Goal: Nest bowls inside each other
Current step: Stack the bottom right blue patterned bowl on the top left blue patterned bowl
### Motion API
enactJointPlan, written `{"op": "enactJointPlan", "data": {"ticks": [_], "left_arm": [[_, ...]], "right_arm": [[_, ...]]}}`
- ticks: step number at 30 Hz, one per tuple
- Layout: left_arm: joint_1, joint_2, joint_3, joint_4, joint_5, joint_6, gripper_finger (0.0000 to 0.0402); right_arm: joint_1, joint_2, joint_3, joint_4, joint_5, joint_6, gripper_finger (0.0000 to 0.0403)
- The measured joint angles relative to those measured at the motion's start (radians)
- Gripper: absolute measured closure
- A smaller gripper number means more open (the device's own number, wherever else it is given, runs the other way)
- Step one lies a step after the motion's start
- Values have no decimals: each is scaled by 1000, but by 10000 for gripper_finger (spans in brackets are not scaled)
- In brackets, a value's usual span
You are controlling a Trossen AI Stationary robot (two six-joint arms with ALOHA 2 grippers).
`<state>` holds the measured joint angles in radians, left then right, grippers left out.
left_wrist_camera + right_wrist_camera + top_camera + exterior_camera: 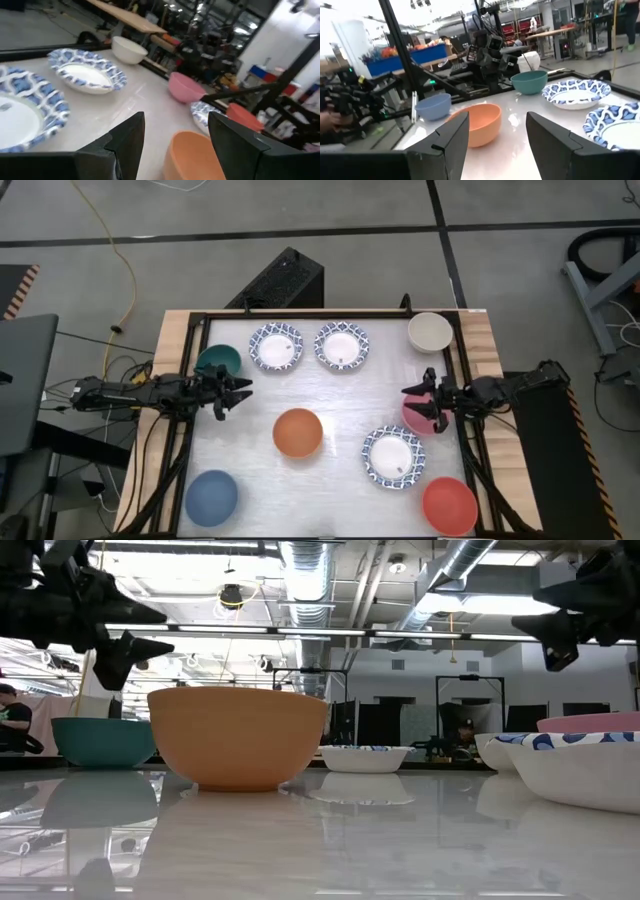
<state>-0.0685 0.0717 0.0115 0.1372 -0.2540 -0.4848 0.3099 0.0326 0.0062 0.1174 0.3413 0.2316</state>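
Observation:
Several bowls stand upright and apart on the white table (pixel 330 395): orange (pixel 298 432) in the middle, green (pixel 218 361) far left, blue (pixel 211 497) near left, cream (pixel 430 331) far right, pink (pixel 418 417) right, red (pixel 449 505) near right. Three are white with blue patterned rims: two at the far side (pixel 276 346) (pixel 342 346), one near right (pixel 394 457). My left gripper (pixel 238 393) hangs open at the left edge, beside the green bowl. My right gripper (pixel 418 404) hangs open at the right edge, above the pink bowl. Both point level and hold nothing.
A black frame (pixel 300 313) runs round the table. A black box (pixel 280 280) stands beyond the far edge. Free table lies between the orange bowl and the two far patterned bowls. A person (pixel 12 720) shows in the room beyond the table.

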Motion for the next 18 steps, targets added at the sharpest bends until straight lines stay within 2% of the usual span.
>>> {"op": "enactJointPlan", "data": {"ticks": [8,12,15,18], "left_arm": [[0,0,72,46,147,-11,193],[0,0,126,38,163,-6,193],[0,0,168,34,164,1,193],[0,1,217,12,163,17,193]], "right_arm": [[2,0,0,31,0,31,186],[-7,0,0,64,0,31,186],[-12,0,1,169,0,28,186],[-13,1,40,229,0,-41,186]]}}
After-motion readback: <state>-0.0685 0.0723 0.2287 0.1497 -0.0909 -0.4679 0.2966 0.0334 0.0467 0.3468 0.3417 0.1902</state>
